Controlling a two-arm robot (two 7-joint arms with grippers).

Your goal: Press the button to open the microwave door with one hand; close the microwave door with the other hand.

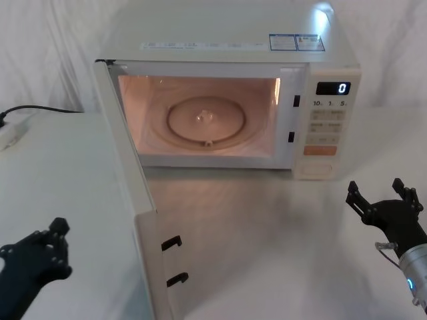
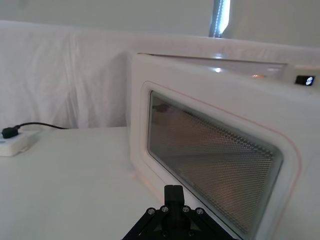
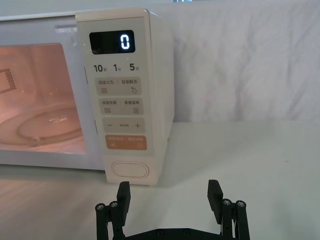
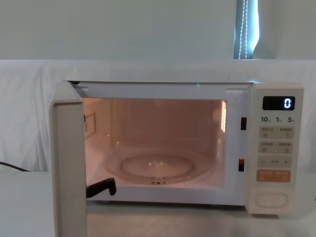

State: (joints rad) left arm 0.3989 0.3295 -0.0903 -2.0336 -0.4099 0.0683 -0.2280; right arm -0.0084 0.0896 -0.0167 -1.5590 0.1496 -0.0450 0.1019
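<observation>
Microwave door (image 1: 127, 193) swung fully open, hinged at the left edge of the microwave (image 1: 220, 40), standing roughly square to the oven front and reaching out over the white desk (image 1: 267, 227). Cavity lit orange, glass turntable (image 1: 208, 120) bare inside. Two black latch hooks (image 1: 175, 261) on the door's free edge. Button (image 3: 130, 170) at the bottom of the control panel (image 3: 120, 95), right of the cavity, below the orange key (image 3: 126, 143); display (image 3: 112, 42) reading 0. Right gripper (image 3: 170, 192) low in front of the panel, just right of the button and clear of it, fingers (image 3: 215, 192) spread wide, holding nothing. Left gripper (image 1: 37, 257) outside the open door, near its window (image 2: 210, 160), not touching; its fingers are closed.
</observation>
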